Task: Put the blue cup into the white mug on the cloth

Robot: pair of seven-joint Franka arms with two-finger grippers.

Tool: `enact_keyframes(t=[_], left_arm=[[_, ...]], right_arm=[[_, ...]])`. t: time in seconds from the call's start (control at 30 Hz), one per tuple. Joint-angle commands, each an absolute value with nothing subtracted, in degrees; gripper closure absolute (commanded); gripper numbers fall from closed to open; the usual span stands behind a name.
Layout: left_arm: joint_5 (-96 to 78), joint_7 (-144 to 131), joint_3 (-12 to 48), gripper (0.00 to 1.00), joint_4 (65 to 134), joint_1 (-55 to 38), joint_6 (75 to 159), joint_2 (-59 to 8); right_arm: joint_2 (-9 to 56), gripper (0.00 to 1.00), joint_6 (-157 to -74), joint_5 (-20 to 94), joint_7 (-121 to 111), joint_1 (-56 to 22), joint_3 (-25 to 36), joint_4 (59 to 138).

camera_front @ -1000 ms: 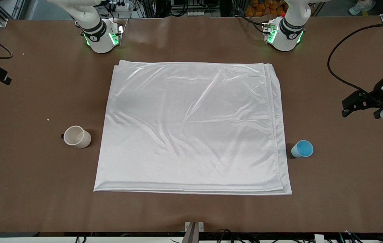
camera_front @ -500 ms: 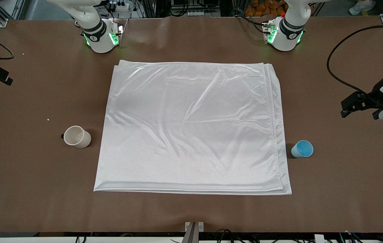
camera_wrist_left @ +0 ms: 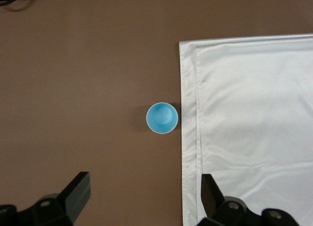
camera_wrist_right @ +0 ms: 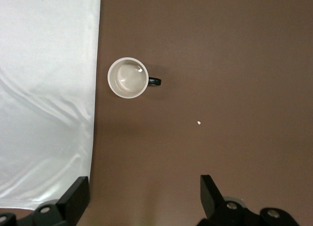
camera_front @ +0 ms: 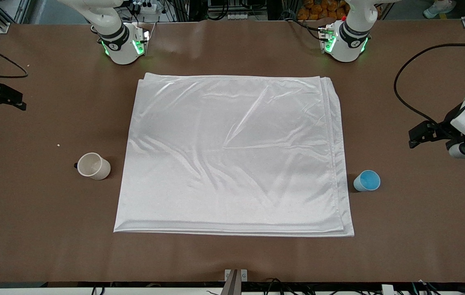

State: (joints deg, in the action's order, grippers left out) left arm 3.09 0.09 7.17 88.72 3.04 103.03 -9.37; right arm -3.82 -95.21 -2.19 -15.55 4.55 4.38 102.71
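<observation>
While my left end effector (camera_wrist_left: 142,199) hangs with jaws spread and empty over bare tabletop (camera_front: 420,205) at the left arm's end, the blue cup (camera_front: 366,180) stands upright just beside the cloth (camera_front: 232,155), nearer the front camera. My right end effector (camera_wrist_right: 142,199), likewise spread and empty, waits above the white mug's (camera_front: 93,166) end.
</observation>
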Motion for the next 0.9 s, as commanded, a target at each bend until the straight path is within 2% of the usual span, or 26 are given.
enact_keyframes(t=[0.0, 0.13, 0.4, 0.57, 0.87], left_arm=[[4.66, 1.32, 7.03, 0.0, 88.51, 3.34, 105.38, -13.53], [4.4, 1.32, 7.12, 0.0, 88.68, 4.48, 107.66, -16.69], [3.96, 1.32, 7.12, 0.0, 89.03, 5.54, 110.82, -22.58], [3.96, 1.41, 7.12, 0.0, 90.17, 5.89, 114.69, -25.66], [4.13, 1.41, 7.12, 0.0, 97.2, 6.5, 122.42, -26.54]], right_arm=[[-4.4, 0.0, -99.05, -1.58, -23.01, 5.19, 3.6, 107.13], [-3.34, 0.0, -100.98, -1.58, -29.6, 4.92, 3.43, 108.98], [-1.85, 0.0, -111.26, -1.49, -40.15, 4.83, 3.43, 115.92], [2.71, 0.0, -114.69, -1.49, -51.93, 5.01, 3.34, 116.19], [10.01, 0.0, -121.55, -1.93, -67.13, 5.01, 3.34, 116.02]])
